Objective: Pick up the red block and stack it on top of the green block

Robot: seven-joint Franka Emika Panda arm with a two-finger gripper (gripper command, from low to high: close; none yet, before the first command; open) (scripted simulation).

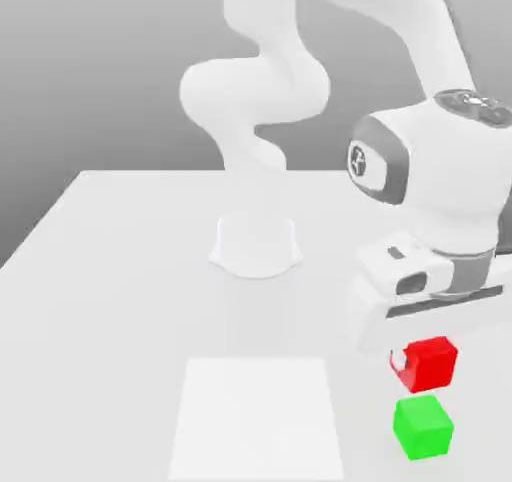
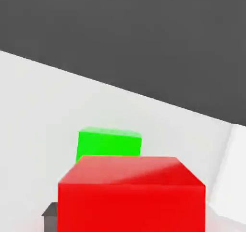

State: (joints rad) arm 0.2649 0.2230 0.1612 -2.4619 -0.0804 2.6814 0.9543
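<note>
Pincer clamped on the red block. In the exterior view, the green block stands on the worktop, lower in the picture than the held block and apart from it there; in the hand view, the red block partly covers it. Governing relation: the held block appears raised and offset from its target, so the coming move probably calls for sideways travel until both align, then lowering.

Simulated robot workspace, lab-like. White arm mounted on pale tabletop; plain grey backdrop. Red cube, green cube, white square at worksite.
</note>
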